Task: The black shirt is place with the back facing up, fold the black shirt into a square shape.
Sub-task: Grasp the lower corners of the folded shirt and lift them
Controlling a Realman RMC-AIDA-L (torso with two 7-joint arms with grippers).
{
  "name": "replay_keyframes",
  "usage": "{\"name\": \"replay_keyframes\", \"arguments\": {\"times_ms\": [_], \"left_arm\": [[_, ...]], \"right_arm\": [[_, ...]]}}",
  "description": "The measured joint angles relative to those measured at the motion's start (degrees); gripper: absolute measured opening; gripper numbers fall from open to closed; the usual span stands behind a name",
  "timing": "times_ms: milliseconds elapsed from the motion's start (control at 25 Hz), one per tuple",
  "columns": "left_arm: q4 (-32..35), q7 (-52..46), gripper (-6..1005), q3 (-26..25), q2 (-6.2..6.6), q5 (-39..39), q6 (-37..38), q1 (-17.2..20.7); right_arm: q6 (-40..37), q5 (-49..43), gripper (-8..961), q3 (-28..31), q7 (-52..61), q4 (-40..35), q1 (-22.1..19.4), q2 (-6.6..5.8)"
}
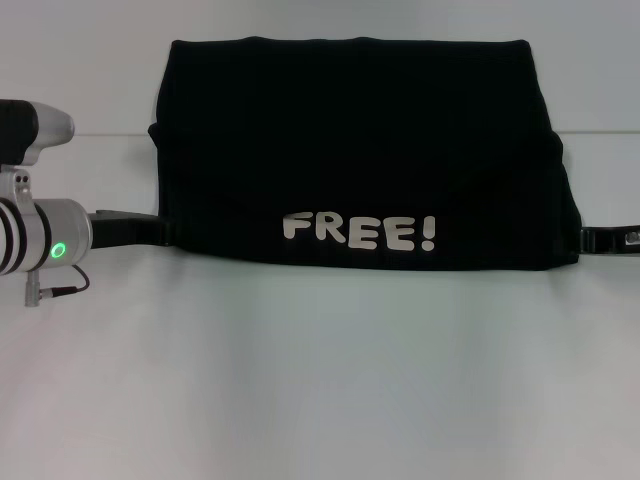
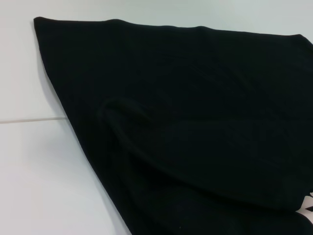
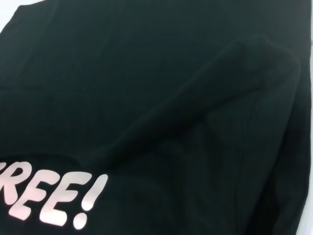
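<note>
The black shirt lies across the upper middle of the head view on the white surface, folded into a wide rectangle whose far edge is near the top of the frame and whose near edge runs just below the white "FREE!" lettering. A folded layer crosses the cloth as a slanting ridge, seen in both wrist views. The left gripper enters from the left edge of the frame at mid height, its dark end touching the shirt's lower left corner; its fingers are pinched on cloth, and the end merges with the black fabric. The right gripper shows only as a small dark piece at the right edge, touching the shirt's lower right corner, and the state of its fingers cannot be told. The left wrist view shows the shirt's plain black cloth against the pale surface.
</note>
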Motion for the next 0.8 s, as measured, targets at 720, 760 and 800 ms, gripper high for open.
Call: {"name": "replay_keyframes", "arguments": {"times_ms": [720,760,800], "left_arm": [[13.9,-5.4,16,-4.3,-1.08,-1.3,19.4,7.4],[14.5,-4.9,16,-5.8,-1.1,-1.7,22.0,7.9],[15.0,-4.2,16,-7.8,-1.03,-2.2,25.1,8.5]], "right_arm": [[-16.5,11.1,32,2.0,-10.3,-8.4,-11.5,-1.28],[-18.8,11.5,32,2.8,-11.4,-9.1,-12.4,-1.3],[-20.5,11.6,32,3.5,-12.2,-9.7,-13.3,-1.32]]}}
